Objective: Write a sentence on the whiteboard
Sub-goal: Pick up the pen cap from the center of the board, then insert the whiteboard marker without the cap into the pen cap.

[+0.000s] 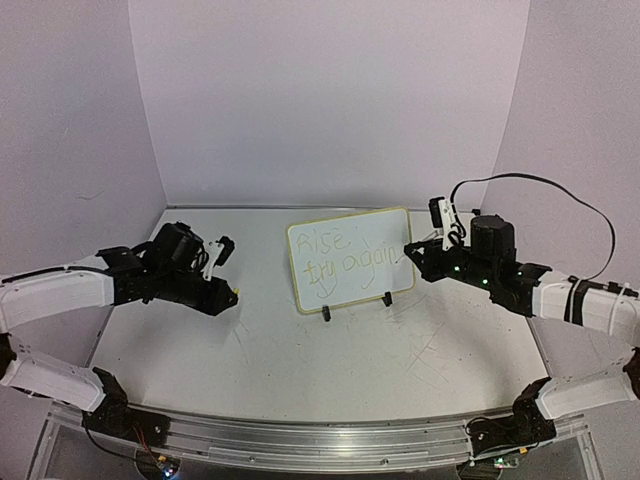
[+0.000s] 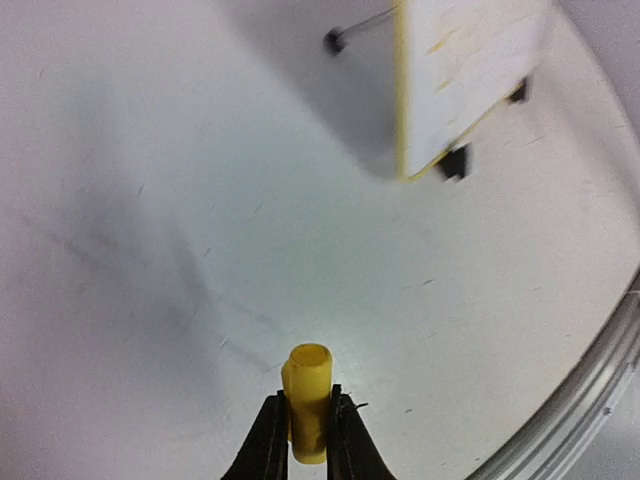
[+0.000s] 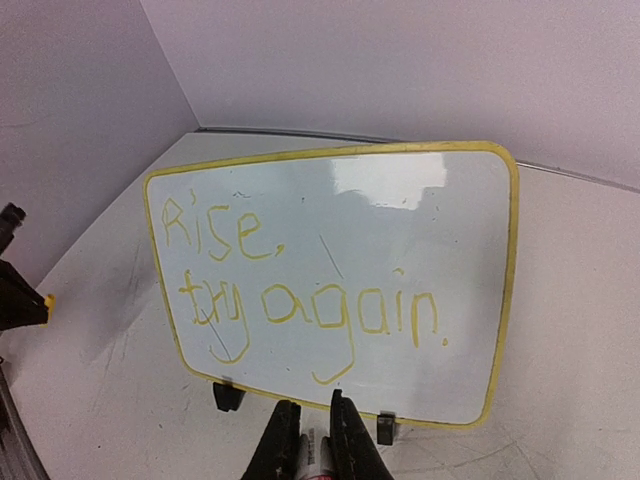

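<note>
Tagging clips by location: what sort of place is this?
Likely a robot test booth: lilac walls enclose a scuffed white table, and a metal rail carries the left arm and right arm.

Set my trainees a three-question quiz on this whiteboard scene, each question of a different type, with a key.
1. True or false: the whiteboard is blank.
2. What does the left gripper grip? A) a yellow cap B) a sponge C) nothing
3. Fill in the missing word: the yellow writing reads "Rise, try ____."
Key: 1 false; 2 A; 3 again.
</note>
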`<action>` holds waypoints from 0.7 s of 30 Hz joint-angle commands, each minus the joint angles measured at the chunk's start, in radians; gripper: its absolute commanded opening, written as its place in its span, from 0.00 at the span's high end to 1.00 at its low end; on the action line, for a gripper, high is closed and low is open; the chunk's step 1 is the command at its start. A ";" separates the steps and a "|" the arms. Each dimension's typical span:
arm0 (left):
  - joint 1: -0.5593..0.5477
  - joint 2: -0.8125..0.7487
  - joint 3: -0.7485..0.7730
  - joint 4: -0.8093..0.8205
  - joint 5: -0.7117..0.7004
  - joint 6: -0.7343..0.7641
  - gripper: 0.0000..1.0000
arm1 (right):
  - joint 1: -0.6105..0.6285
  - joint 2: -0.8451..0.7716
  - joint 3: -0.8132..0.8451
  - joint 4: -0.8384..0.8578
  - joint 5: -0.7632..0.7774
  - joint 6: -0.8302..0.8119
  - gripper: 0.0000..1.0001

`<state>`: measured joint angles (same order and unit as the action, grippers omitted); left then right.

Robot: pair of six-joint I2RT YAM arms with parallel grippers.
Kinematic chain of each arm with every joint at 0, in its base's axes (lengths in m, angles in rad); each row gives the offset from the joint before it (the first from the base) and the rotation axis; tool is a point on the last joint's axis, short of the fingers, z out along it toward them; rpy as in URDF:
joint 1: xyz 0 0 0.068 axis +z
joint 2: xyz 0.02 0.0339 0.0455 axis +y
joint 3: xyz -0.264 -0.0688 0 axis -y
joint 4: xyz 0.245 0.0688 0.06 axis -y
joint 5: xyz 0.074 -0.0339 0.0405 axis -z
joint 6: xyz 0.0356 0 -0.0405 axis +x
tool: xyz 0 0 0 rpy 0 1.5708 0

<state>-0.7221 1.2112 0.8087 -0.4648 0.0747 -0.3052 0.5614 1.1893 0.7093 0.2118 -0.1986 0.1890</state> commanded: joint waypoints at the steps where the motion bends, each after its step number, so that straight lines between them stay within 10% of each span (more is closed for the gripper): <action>1: -0.087 -0.099 -0.035 0.269 0.141 0.145 0.97 | 0.017 0.033 0.086 0.017 -0.151 0.001 1.00; 21: -0.206 0.067 -0.010 0.503 0.291 0.492 1.00 | 0.399 0.298 0.393 -0.066 -0.178 -0.052 1.00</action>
<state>-0.9141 1.2724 0.7940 -0.0191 0.3380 0.1437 0.9307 1.4749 1.0430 0.1445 -0.3891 0.1476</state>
